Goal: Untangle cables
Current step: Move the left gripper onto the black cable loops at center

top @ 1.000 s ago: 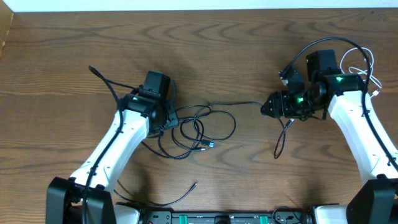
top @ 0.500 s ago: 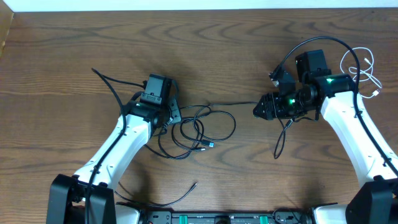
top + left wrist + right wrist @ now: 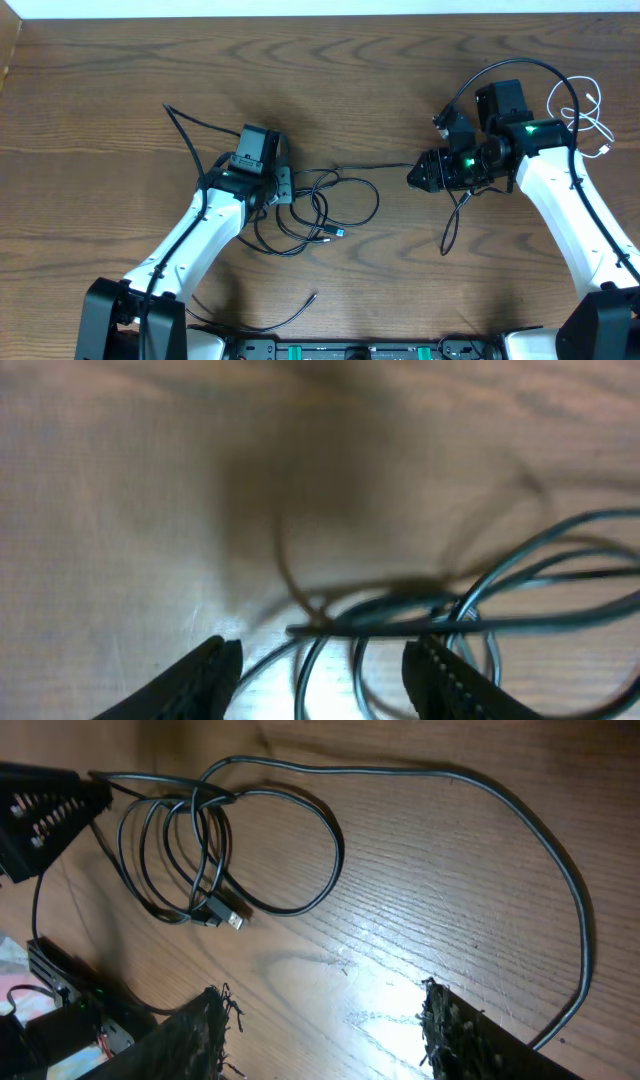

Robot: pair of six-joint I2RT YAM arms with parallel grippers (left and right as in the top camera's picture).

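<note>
— What sits nearest the left wrist camera?
— The left pincer (image 3: 322,652). Its two fingers (image 3: 212,672) are spread at the bottom edge of the frame and pinch nothing. Just beyond the tips, loops of the black cable (image 3: 400,622) cross one another on the bench (image 3: 120,510) and run off toward the right edge.
— And on the other wrist?
— The right pincer (image 3: 320,1000) is spread too, with bare wood between its fingers. Farther off, in the upper left of the frame, the black cable lies in several overlapping loops, with its USB plug (image 3: 228,919) at their lower edge. One strand leaves the loops, arcs across the top of the frame and comes down the right side, passing outside the right-hand finger.
— From overhead?
— The coil lies near the centre of the frame, just right of the left pincer. One strand leads from it toward the right pincer. A white cable (image 3: 598,124) lies in the upper right corner, beyond the right arm.
</note>
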